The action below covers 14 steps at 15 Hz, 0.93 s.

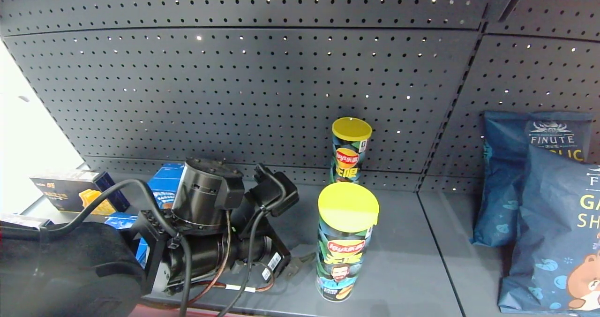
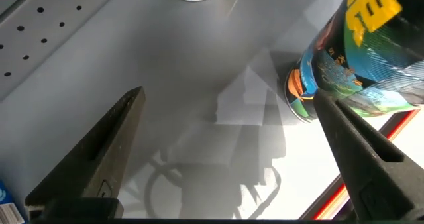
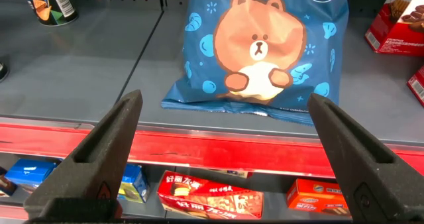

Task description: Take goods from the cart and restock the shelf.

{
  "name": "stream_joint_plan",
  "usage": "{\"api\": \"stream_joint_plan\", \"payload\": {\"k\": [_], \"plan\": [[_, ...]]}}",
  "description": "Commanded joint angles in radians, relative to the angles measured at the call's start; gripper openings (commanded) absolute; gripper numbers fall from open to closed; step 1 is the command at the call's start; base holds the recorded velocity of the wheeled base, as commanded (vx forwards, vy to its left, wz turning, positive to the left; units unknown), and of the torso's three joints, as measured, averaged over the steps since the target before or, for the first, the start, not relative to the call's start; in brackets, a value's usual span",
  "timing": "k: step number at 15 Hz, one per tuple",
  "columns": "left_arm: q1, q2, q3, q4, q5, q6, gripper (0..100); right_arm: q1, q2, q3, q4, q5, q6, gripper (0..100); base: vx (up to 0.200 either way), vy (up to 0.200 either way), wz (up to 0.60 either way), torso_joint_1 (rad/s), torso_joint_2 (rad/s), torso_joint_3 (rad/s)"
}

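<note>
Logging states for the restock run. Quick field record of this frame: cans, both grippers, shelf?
shelf: grey metal shelf, perforated back panel
front can: tall chip can with yellow lid, upright near the shelf's front edge
rear can: matching yellow-lidded can, upright against the back panel, behind the front one
left gripper: open, empty, low over the shelf beside the front can
right gripper: open, empty, facing a blue bear-print snack bag

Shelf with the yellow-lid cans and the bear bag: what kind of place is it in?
Probably a shop's snack aisle. The grey shelf has a pegboard back, chip cans and a bear snack bag sit on it, and a red front rail has boxed snacks below.
</note>
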Motion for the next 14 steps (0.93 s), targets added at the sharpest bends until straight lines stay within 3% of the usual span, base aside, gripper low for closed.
{"api": "stream_joint_plan", "payload": {"k": [1,14], "plan": [[-0.002,0.003,-0.001,-0.001,0.0,0.0,100,0.0,0.001,0.0,0.0,0.0,-0.001,100,0.0,0.0,0.0,0.0,0.0,0.0],[-0.017,0.012,-0.007,0.0,0.003,-0.002,100,0.0,0.001,0.0,0.0,0.0,-0.001,100,0.0,0.0,0.0,0.0,0.0,0.0]]}}
